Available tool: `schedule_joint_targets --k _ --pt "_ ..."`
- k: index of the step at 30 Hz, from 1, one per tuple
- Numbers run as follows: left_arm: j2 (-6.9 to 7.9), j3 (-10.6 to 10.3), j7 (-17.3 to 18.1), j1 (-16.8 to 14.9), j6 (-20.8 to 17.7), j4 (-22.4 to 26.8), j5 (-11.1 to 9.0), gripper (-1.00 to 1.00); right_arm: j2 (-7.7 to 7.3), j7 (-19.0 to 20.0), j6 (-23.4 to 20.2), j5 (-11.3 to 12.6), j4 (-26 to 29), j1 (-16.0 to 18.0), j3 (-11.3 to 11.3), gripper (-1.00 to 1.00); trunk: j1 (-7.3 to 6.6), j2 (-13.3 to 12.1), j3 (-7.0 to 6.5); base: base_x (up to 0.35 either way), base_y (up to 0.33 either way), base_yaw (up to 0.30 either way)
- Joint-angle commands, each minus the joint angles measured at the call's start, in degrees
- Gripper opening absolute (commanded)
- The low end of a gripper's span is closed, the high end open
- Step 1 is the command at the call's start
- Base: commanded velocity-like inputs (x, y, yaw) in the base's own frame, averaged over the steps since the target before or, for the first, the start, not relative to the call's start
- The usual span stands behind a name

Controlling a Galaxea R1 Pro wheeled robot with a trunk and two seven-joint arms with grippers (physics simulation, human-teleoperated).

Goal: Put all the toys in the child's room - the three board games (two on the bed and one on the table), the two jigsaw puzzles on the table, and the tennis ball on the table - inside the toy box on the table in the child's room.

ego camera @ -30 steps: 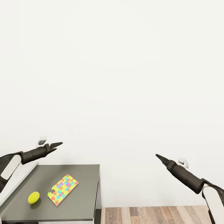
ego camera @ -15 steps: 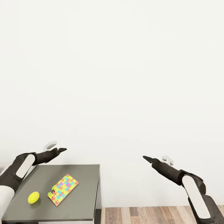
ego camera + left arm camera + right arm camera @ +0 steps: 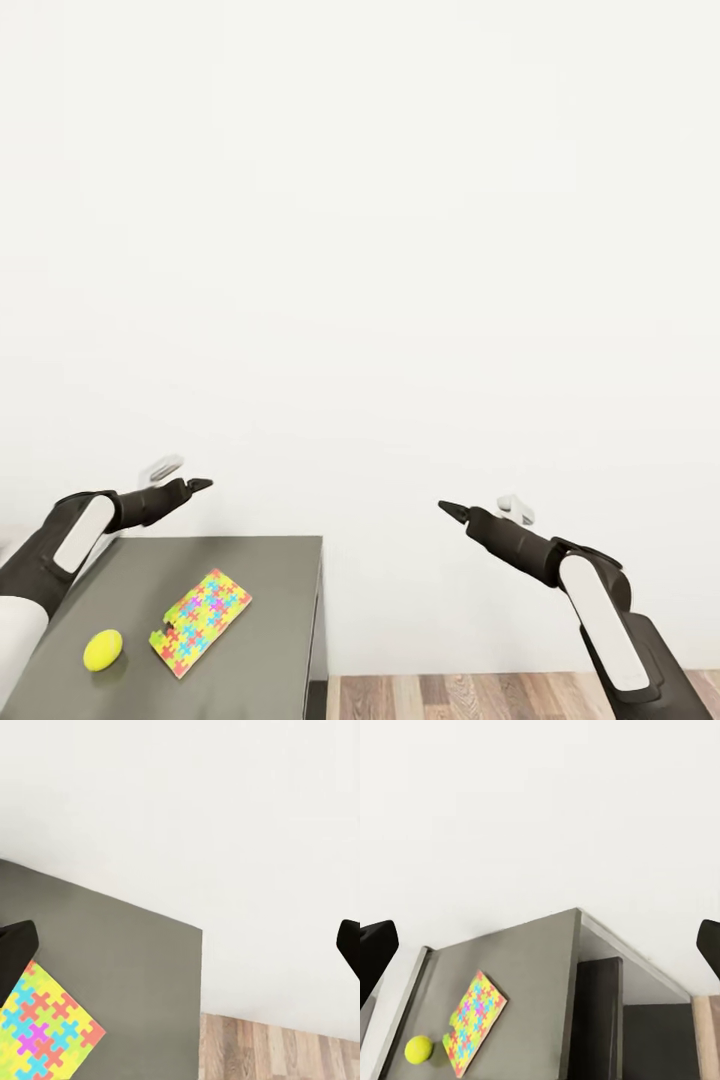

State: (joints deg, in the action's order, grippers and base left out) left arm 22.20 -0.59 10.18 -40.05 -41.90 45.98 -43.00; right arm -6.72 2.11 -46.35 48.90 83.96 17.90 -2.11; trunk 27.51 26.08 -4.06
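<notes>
Head view: tennis ball (image 3: 103, 649) beside jigsaw puzzle (image 3: 200, 622) on table (image 3: 270, 580).

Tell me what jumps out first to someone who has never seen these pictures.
Against the blank white wall, the brightest thing is the multicolour jigsaw puzzle lying flat on the dark grey side unit, low at the head view's left. Beside it, nearer the robot's left, sits the yellow-green tennis ball, apart from the puzzle. The left gripper hangs over the unit's far edge, while the right gripper points out over the wood floor; both are empty.
</notes>
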Motion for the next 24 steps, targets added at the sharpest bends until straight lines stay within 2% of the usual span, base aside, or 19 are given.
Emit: schedule_joint_targets --k 1,8,11,14,16,20,24 --pt "0.02 0.0 0.1 0.0 -0.4 0.0 0.5 1.0 0.05 0.2 -0.3 -0.1 -0.1 0.0 -0.1 1.0 0.03 0.0 0.05 0.092 0.013 0.101" --pt "-0.26 0.0 -0.5 0.0 -2.7 0.0 4.5 1.0 0.12 0.2 -0.5 0.0 -0.7 0.0 0.1 1.0 0.03 0.0 0.42 0.028 0.004 0.18" --pt "-0.87 -0.1 -1.6 0.0 -3.9 0.0 6.7 1.0 0.12 0.2 -0.8 0.1 -1.1 0.1 0.1 1.0 0.03 0.0 0.62 -0.02 0.001 0.205" --pt "-1.29 0.0 -2.8 0.0 -6.5 0.0 8.6 1.0 0.12 0.2 -0.9 0.1 -1.5 0.2 0.1 1.0 0.03 0.0 0.83 -0.135 0.0 0.204" --pt "-2.1 -0.1 -3.5 0.0 -7.6 0.0 9.3 1.0 0.12 0.2 -1.0 0.1 -1.9 0.5 0.1 1.0 0.03 0.0 0.97 -0.098 0.0 0.202" --pt "-5.64 -0.1 -5.3 0.0 -8.1 0.0 10.8 1.0 0.08 0.3 -1.0 0.1 -2.8 1.0 0.1 1.0 0.03 0.0 1.26 -0.03 0.0 0.201" --pt "-7.24 -0.1 -8.7 0.0 -7.0 -0.4 13.6 1.0 0.05 0.5 -1.0 0.0 -3.2 1.1 0.0 1.0 0.03 0.0 1.54 -0.008 0.0 0.201"
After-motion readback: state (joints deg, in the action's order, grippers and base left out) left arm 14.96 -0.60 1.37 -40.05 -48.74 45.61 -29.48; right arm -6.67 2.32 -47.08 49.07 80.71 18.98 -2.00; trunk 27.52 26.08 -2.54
